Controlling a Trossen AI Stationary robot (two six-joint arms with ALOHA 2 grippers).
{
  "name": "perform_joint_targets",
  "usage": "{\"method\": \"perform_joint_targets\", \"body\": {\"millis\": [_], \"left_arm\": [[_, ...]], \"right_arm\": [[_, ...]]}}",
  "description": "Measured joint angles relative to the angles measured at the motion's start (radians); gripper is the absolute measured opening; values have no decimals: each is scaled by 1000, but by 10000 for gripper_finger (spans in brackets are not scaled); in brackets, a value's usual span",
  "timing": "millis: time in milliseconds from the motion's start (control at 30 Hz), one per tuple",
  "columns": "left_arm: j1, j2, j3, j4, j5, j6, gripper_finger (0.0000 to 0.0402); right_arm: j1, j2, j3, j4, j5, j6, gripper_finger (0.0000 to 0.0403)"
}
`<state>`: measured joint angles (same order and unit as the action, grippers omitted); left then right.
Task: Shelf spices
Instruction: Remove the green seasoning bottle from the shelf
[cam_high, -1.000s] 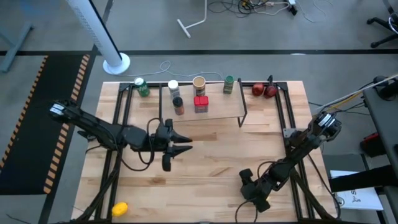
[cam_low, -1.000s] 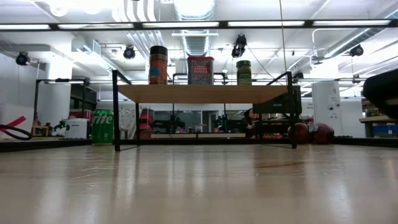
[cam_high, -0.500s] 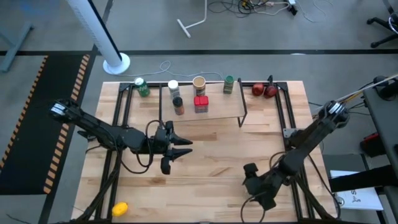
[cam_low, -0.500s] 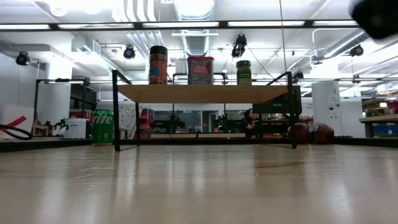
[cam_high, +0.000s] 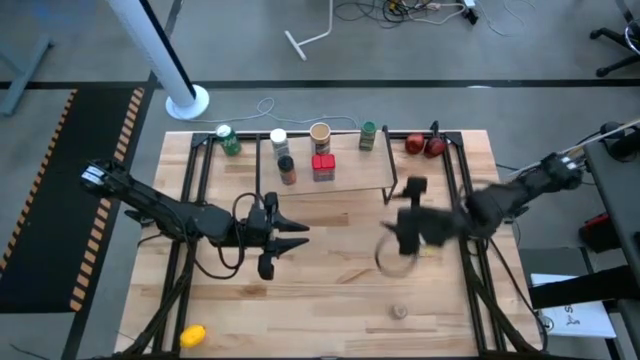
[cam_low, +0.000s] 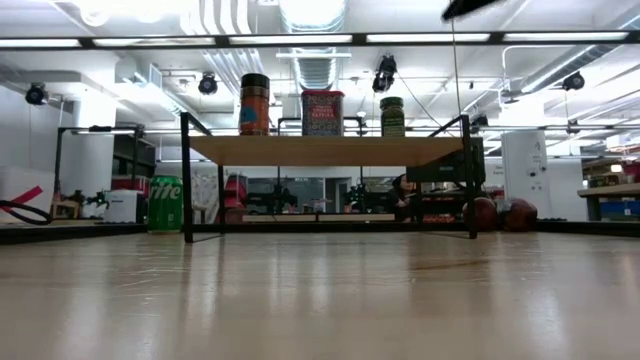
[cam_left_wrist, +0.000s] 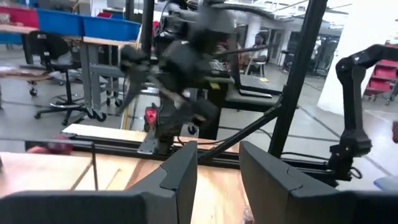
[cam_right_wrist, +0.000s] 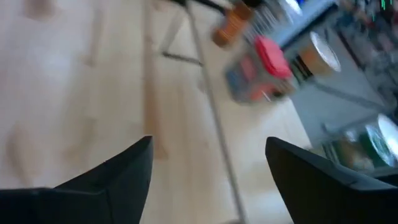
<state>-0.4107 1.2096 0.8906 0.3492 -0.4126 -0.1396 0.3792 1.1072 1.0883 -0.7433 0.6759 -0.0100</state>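
Nearest me, at the table's near left corner, there's a small yellow thing (cam_high: 192, 335). Along the near edge, right of the middle, the small grey-capped jar (cam_high: 399, 311) stands alone on the bare wood, well apart from both arms.

Mid-table now: my left gripper (cam_high: 300, 237) hangs over the left half, pointing toward the right side, fingers parted with nothing between them. In its wrist view the gap is narrow and clear.

My right gripper (cam_right_wrist: 208, 142) is over the right half, in front of the shelf's right end. Its fingers are spread wide and it carries nothing.

Further back, the shelf (cam_high: 350, 178) sits along the far edge, about centred. On its pale top, the dark-capped brown jar (cam_high: 287, 168) and the red square tin (cam_high: 322, 165) stand side by side toward the front. Behind them are the white-capped jar (cam_high: 279, 141), the tan round-lidded tub (cam_high: 320, 133) and, off to the right, the green-capped jar (cam_high: 368, 135).

Off the shelf, a green can (cam_high: 229, 139) stands by the far left corner, and two red fruits (cam_high: 424, 145) lie touching by the far right corner.
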Motion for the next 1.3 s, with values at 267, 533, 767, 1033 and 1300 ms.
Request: {"method": "perform_joint_targets", "body": {"millis": [267, 533, 767, 1033, 1300], "left_arm": [[0, -56, 0, -36, -115, 64, 114], [4, -151, 1, -102, -213, 110, 121], [9, -215, 1, -231, -302, 100, 123], [9, -226, 1, -257, -305, 78, 133], [9, -216, 1, -259, -304, 67, 138]], "right_arm": [[-351, -73, -35, 87, -160, -142, 281], [-645, -42, -79, 202, -391, -203, 301], [-828, 42, -80, 280, -534, -246, 311], [-973, 104, -80, 317, -681, -252, 312], [-1038, 108, -80, 350, -829, -251, 313]]}}
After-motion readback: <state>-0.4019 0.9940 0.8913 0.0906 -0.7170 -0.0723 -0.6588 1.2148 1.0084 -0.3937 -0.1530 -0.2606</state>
